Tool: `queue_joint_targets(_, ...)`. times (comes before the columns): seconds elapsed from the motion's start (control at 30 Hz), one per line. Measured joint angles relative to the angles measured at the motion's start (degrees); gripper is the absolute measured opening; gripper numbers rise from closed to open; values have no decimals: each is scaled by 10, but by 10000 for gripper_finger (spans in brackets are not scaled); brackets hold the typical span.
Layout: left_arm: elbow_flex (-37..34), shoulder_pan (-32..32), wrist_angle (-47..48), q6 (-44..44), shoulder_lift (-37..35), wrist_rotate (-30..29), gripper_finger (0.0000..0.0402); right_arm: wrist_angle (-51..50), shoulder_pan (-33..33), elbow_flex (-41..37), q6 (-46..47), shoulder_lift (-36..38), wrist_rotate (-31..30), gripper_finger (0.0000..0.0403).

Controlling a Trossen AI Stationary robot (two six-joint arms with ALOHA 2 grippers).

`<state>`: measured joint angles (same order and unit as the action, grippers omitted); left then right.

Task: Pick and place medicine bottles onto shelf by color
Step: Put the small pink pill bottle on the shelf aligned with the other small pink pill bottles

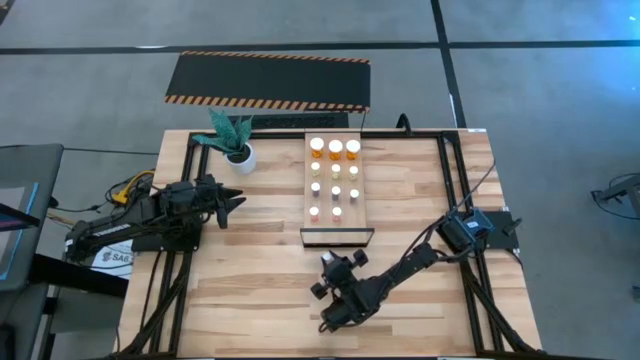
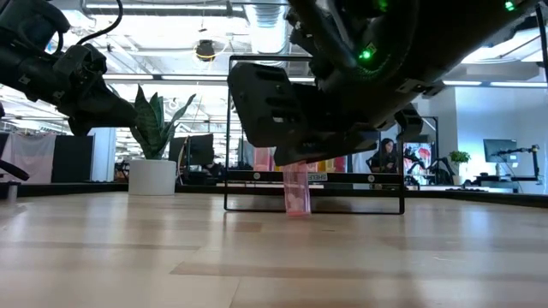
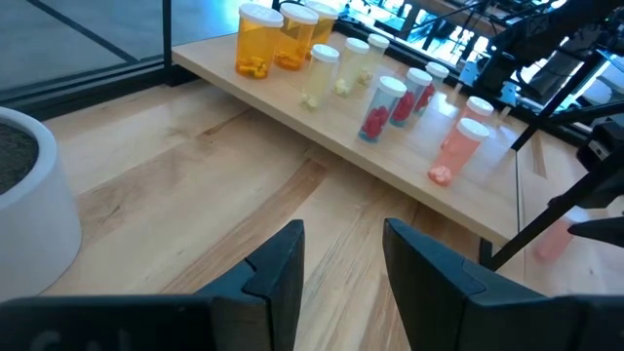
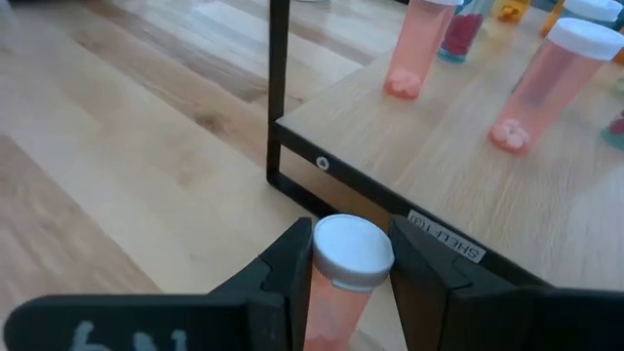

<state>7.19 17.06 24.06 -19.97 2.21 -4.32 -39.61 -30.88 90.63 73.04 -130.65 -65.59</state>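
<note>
Pink bottle (image 4: 341, 283) in right gripper (image 4: 349, 268)

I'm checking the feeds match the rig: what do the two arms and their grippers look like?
Both arms are dark, near-black jointed links with black cables running along them. The left gripper ends in two flat, squared black fingers; so does the right gripper. The right arm's wrist housing shows a small green light in the low view, and a pale marking sits on its wrist body.

Grey floor (image 1: 560, 90); black striped-edge mat (image 1: 268, 78); office beyond, monitors (image 2: 503, 151), ceiling lights (image 2: 205, 50)
</note>
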Motion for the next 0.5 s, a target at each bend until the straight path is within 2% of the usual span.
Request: queue_joint_targets(0.5, 0, 0, 0, 0, 0, 0, 128, -1, 4, 0, 0, 0, 2, 130)
